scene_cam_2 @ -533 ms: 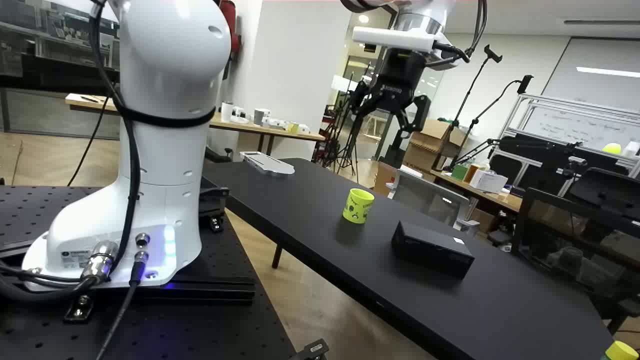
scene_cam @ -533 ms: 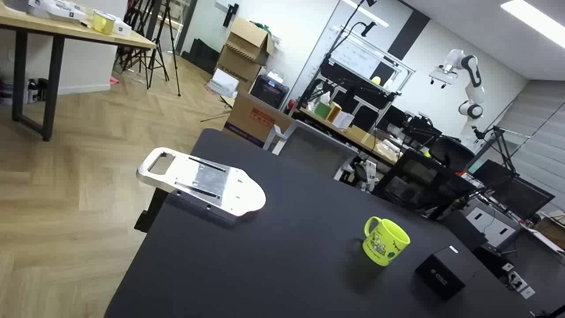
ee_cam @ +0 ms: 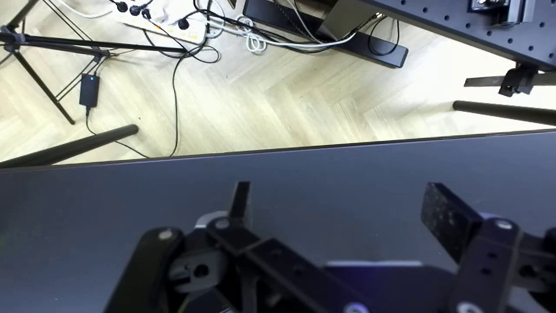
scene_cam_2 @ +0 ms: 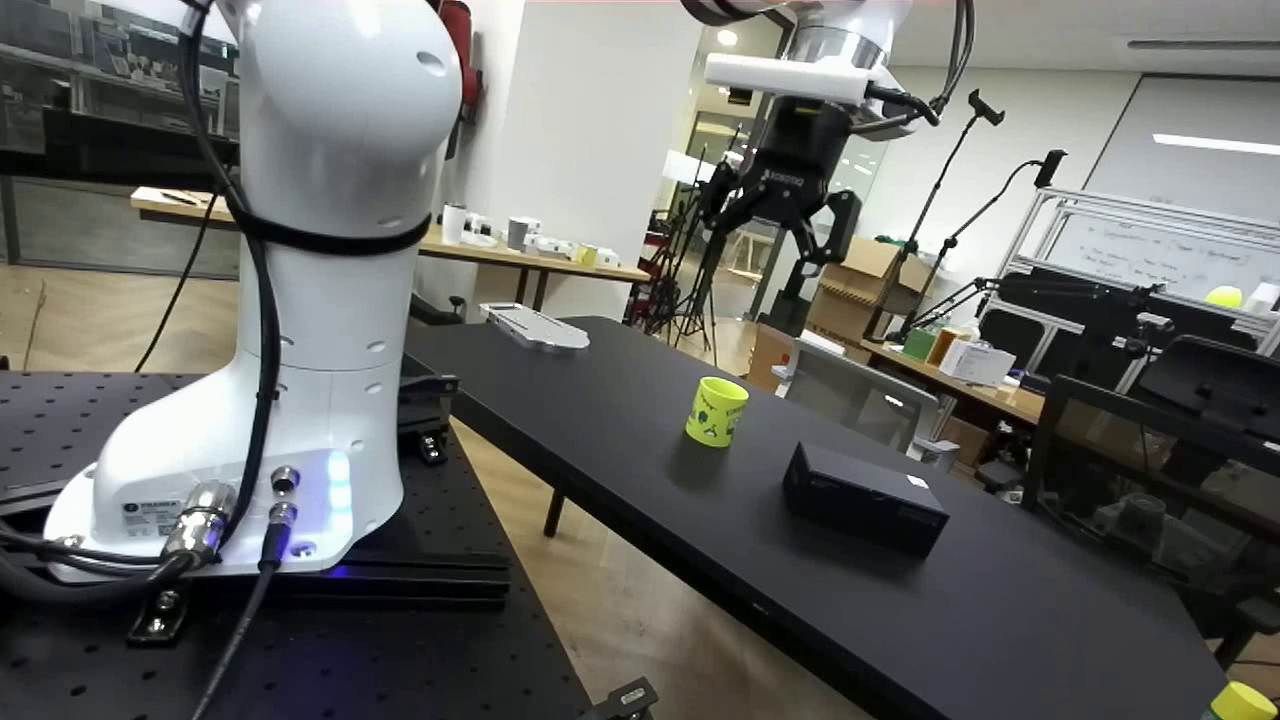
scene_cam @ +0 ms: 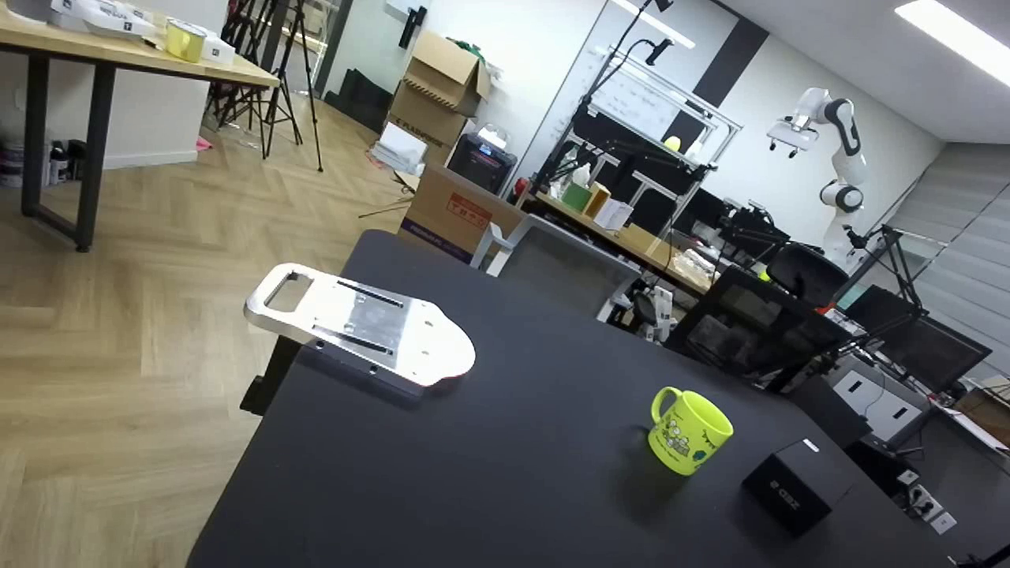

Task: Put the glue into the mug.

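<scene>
The lime-green mug [scene_cam: 685, 435] stands upright on the black table, with its handle showing in an exterior view; it also shows in an exterior view [scene_cam_2: 717, 412]. A yellow cap [scene_cam_2: 1240, 702] is cut off at the bottom right corner of an exterior view; it may be the glue, but too little shows to tell. My gripper [scene_cam_2: 770, 240] hangs high above the table, apart from the mug. In the wrist view the gripper [ee_cam: 336, 195] is open, with the bare tabletop between its fingers. The mug is not clearly seen in the wrist view.
A flat black box [scene_cam: 797, 485] lies near the mug, also in an exterior view [scene_cam_2: 865, 495]. A silver metal plate [scene_cam: 359, 323] lies at the table's end, also in an exterior view [scene_cam_2: 535, 328]. The table's edge [ee_cam: 278, 149] crosses the wrist view, with floor and cables beyond.
</scene>
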You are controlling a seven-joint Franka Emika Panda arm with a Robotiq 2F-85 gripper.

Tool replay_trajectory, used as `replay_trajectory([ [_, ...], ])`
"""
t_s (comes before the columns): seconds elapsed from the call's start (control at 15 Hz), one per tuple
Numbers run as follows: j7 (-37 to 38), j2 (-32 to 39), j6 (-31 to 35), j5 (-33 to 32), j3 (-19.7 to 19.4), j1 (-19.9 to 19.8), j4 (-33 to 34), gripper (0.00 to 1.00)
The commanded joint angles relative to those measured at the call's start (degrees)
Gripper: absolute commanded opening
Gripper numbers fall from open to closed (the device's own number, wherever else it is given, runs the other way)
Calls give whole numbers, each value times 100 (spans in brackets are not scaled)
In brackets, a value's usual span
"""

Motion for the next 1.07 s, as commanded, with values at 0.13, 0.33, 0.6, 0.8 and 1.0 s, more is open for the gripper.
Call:
replay_trajectory([
  [0.13, 484, 141, 504, 182, -27, -160, 123, 100],
  [0.33, 757, 897, 1200, 374, -199, -355, 661, 100],
  [0.6, 1067, 2169, 2429, 743, -412, -579, 1519, 100],
  [0.8, 1409, 3199, 3251, 975, -458, -784, 2304, 100],
  [1.0, 1879, 4228, 3740, 953, -536, -1051, 3210, 100],
])
